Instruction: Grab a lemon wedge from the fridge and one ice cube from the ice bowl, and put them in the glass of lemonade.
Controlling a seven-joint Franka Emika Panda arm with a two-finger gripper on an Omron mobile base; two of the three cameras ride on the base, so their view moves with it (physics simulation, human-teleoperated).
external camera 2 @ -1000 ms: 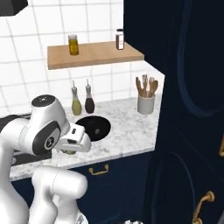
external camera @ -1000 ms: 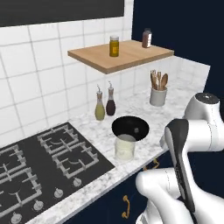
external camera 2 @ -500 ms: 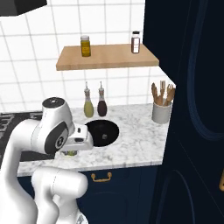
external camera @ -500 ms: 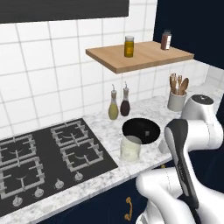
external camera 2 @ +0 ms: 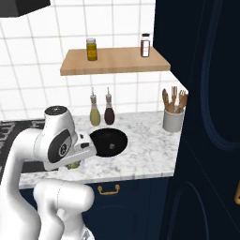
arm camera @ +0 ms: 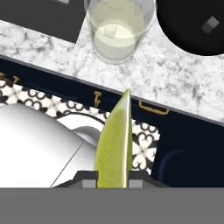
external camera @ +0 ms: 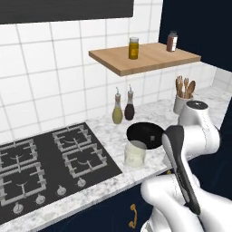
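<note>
In the hand view my gripper (arm camera: 113, 177) is shut on a yellow-green lemon wedge (arm camera: 116, 140) that stands up between the fingertips. It hangs in front of the counter's edge, over the floor. Beyond the wedge, on the marble counter, stands the glass of lemonade (arm camera: 117, 30) (external camera: 134, 154). To the right of the glass sits the black ice bowl (arm camera: 188, 37) (external camera: 145, 134) (external camera 2: 108, 140), with one ice cube (arm camera: 210, 23) in it. My own arm covers the hand in the left base view. The fridge is out of view.
A black gas hob (external camera: 41, 158) lies left of the glass. Two oil bottles (external camera: 123, 108) stand behind the bowl, and a grey utensil crock (external camera 2: 172, 119) stands at the counter's right end. A wooden shelf (external camera 2: 112, 61) carries two jars. Tall navy cabinets (external camera 2: 206, 117) rise on the right.
The whole picture has shifted in both base views, so the base has driven along the counter. The hob shows more fully on the left. My gripper has stayed shut.
</note>
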